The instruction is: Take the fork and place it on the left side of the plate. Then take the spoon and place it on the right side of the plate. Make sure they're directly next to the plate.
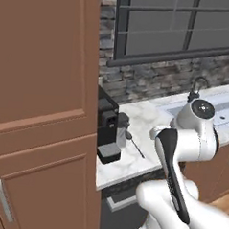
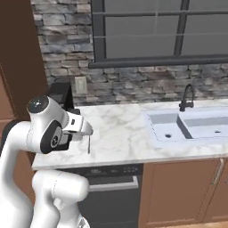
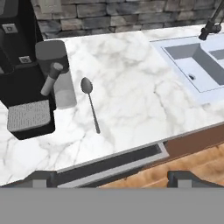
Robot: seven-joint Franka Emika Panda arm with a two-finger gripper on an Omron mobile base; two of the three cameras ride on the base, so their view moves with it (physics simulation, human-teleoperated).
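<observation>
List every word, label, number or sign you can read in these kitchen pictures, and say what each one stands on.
None can be read.
Coffee machine: small pale marks on its black front, too blurred to read.
Dishwasher: tiny marks on its panel, too small to read.
Spoon, counter, sink: no text.

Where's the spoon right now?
The spoon lies flat on the marble counter, just right of the black coffee machine, well to the left of the sink.
</observation>
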